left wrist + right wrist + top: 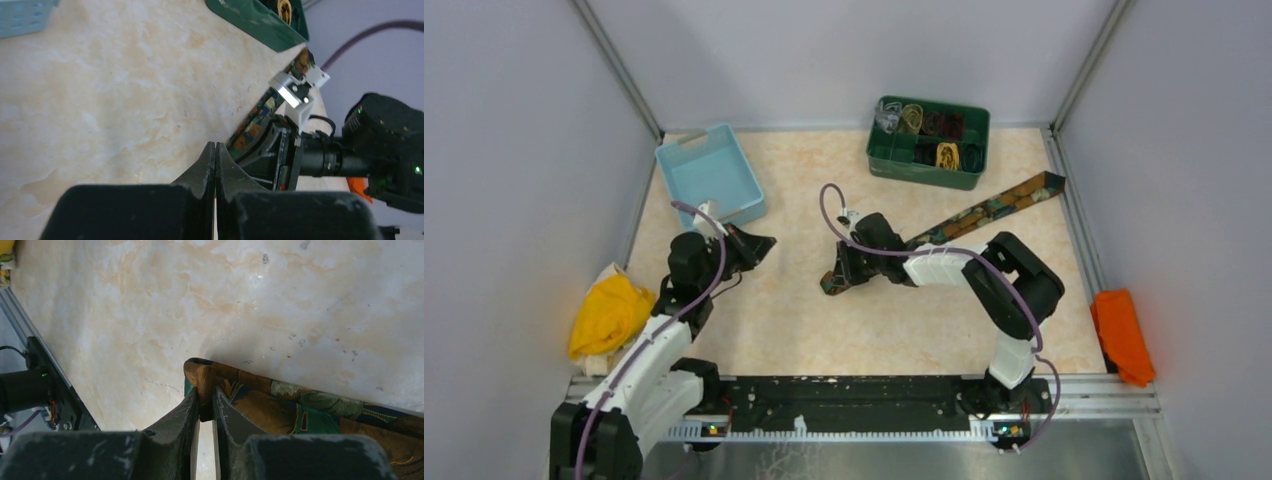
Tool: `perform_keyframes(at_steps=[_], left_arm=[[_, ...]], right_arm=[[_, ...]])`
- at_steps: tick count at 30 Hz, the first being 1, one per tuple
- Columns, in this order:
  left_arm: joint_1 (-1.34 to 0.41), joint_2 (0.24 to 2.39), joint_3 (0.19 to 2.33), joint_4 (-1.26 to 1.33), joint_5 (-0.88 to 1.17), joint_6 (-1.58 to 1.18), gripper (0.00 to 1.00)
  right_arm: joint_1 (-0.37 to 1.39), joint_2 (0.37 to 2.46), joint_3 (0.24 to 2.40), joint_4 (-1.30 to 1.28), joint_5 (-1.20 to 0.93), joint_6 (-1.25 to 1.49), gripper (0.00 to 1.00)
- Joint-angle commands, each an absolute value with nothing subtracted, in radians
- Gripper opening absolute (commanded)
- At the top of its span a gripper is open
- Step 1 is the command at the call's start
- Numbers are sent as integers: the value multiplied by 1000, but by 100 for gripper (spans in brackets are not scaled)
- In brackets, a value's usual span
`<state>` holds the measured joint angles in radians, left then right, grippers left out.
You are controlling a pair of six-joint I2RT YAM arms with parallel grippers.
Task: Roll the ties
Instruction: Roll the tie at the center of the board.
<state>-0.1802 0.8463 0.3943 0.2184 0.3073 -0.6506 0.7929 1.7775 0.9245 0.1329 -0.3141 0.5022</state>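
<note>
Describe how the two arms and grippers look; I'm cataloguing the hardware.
The left arm and right arm have white shells with black joints, each with a purple cable. The left gripper and right gripper have black, wedge-shaped fingers tapering to narrow tips.

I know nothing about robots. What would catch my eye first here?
Probably the long dark brown necktie patterned in gold and teal, stretched diagonally across the pale marbled table toward the far right corner, its folded near end pinched in the right hand. Next, the dark green plastic tray at the far edge, its compartments holding coiled cords.
</note>
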Motion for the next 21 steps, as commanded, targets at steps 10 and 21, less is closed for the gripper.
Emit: perform_keyframes(at_steps=[10, 21], left_arm=[[-506, 1157, 463, 427, 260, -560, 0], [-620, 1402, 552, 500, 260, -507, 0]], right_arm=[[712, 1637, 835, 222, -342, 509, 13], [623, 1653, 735, 307, -414, 559, 10]])
